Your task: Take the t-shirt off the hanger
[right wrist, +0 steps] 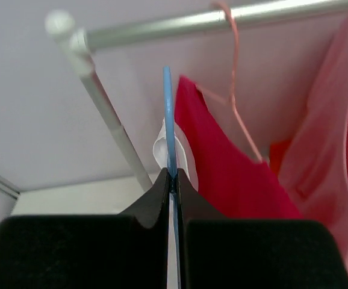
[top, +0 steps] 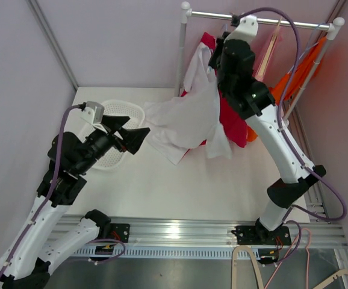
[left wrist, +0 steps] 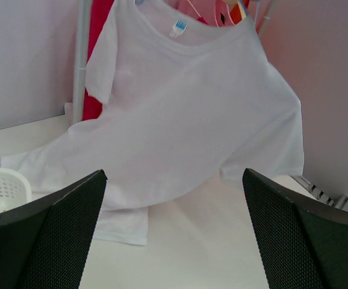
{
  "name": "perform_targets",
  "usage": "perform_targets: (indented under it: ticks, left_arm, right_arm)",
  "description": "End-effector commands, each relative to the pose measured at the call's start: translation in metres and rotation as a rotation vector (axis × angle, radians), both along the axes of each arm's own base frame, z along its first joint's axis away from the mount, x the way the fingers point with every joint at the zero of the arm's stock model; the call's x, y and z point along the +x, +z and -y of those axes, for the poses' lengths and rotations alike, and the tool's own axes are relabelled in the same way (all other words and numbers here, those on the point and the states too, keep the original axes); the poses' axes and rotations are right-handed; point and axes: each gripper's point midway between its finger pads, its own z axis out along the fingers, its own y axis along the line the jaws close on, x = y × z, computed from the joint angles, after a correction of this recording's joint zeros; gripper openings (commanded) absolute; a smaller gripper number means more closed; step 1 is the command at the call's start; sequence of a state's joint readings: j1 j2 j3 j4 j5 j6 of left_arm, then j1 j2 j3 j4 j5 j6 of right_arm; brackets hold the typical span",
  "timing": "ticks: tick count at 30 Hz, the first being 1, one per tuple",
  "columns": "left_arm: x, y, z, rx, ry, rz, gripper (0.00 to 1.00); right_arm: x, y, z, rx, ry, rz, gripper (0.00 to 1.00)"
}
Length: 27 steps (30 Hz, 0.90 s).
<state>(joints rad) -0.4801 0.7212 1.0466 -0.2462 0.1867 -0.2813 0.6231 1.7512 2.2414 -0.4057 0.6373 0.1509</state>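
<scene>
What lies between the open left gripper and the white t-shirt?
Only bare table separates the left gripper from the t-shirt, seen in the left wrist view.

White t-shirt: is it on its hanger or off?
On. The t-shirt hangs spread from the blue hanger pinched in the right pincer.
</scene>
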Motion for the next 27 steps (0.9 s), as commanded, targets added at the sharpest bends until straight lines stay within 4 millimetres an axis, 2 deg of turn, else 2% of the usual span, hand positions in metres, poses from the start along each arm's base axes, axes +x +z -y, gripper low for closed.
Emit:
perform_targets:
  ticks: [1,2,3,5,6,7,8,9,10,11,12,13,14,15,16,20,24,27]
  left_arm:
    - [-0.01,0.012,0.017,0.053,-0.065,0.067,1.0]
    - [-0.013,0.011,0.022,0.078,-0.085,0.077,1.0]
    - [-0.025,0.008,0.036,0.097,-0.145,0.085,0.99]
    - [-0.035,0.007,0.043,0.13,-0.164,0.132,1.0]
    - [-0.055,-0.008,0.057,0.144,-0.245,0.148,1.0]
    - [-0.064,-0.003,0.061,0.123,-0.267,0.188,0.99]
    - [-0.068,-0.017,0.066,0.143,-0.275,0.185,0.99]
    - [-0.073,-0.022,0.068,0.149,-0.282,0.185,0.99]
    - [-0.088,-0.041,0.079,0.175,-0.338,0.168,0.99]
    - [-0.086,-0.048,0.078,0.189,-0.299,0.164,1.0]
    - [-0.103,-0.054,0.087,0.191,-0.354,0.172,0.99]
    - [-0.108,-0.08,0.092,0.226,-0.367,0.154,0.99]
    - [-0.108,-0.08,0.093,0.205,-0.334,0.161,1.0]
    - [-0.118,-0.085,0.099,0.203,-0.367,0.163,0.99]
    - [-0.118,-0.108,0.104,0.242,-0.367,0.144,1.0]
    - [-0.111,-0.128,0.119,0.269,-0.343,0.131,0.99]
    - [-0.082,-0.123,0.129,0.319,-0.206,0.173,1.0]
    - [-0.064,-0.115,0.143,0.334,-0.175,0.158,1.0]
  right_arm:
    - [-0.044,-0.032,0.023,0.067,-0.212,-0.104,0.0]
    - [-0.054,-0.036,0.019,0.076,-0.19,-0.118,0.0]
    - [-0.07,-0.041,0.011,0.13,-0.155,-0.13,0.0]
    - [-0.088,-0.053,0.01,0.154,-0.136,-0.176,0.0]
    - [-0.097,-0.052,0.01,0.219,-0.123,-0.183,0.0]
    - [-0.105,-0.062,0.011,0.213,-0.124,-0.224,0.0]
    - [-0.109,-0.068,0.012,0.23,-0.124,-0.248,0.0]
    - [-0.113,-0.07,0.011,0.249,-0.114,-0.264,0.0]
    - [-0.118,-0.077,0.008,0.259,-0.099,-0.298,0.0]
    - [-0.121,-0.081,0.008,0.261,-0.103,-0.313,0.0]
    - [-0.122,-0.084,0.008,0.266,-0.105,-0.322,0.0]
    - [-0.123,-0.089,0.007,0.258,-0.111,-0.331,0.0]
    - [-0.122,-0.091,0.006,0.252,-0.111,-0.333,0.0]
    - [-0.123,-0.091,0.006,0.253,-0.109,-0.335,0.0]
    - [-0.124,-0.093,0.004,0.252,-0.098,-0.344,0.0]
    - [-0.132,-0.091,-0.005,0.277,-0.054,-0.344,0.0]
    - [-0.14,-0.085,-0.014,0.294,-0.013,-0.327,0.0]
    - [-0.142,-0.083,-0.019,0.298,0.004,-0.324,0.0]
